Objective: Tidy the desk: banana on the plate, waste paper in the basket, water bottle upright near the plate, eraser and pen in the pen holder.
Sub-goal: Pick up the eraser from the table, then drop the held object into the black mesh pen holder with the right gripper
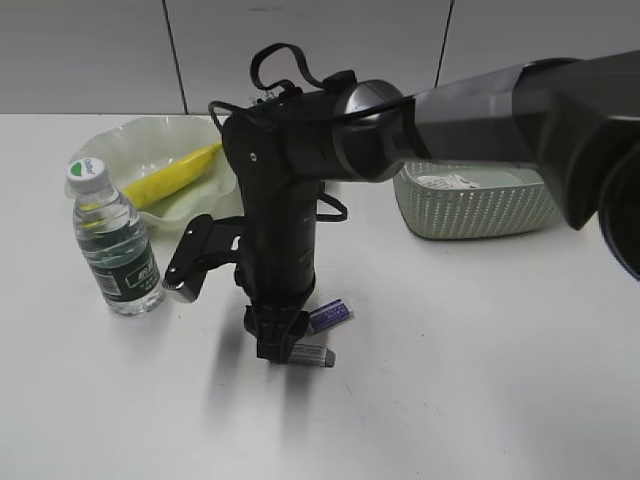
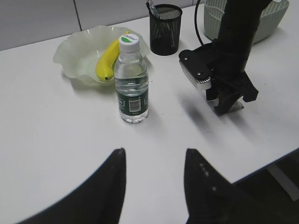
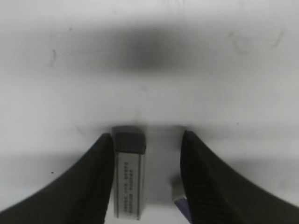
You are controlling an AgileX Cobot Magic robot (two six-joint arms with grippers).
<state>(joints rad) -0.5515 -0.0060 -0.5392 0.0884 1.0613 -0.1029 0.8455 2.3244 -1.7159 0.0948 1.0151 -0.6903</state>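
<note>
Right gripper [image 3: 145, 179] fingers apart around eraser [image 3: 128, 175]; only left wrist view showed pen holder [image 2: 165, 29]; left gripper [image 2: 154, 186] open.

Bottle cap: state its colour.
The water bottle's cap is white with a green mark on top, clearest in the left wrist view.

Rear wall [image 1: 300, 50]: pale grey panels divided by thin dark vertical seams, meeting the far edge of the white tabletop [image 1: 480, 380]; even overhead light, soft shadows; dark floor below the tabletop's front edge.
</note>
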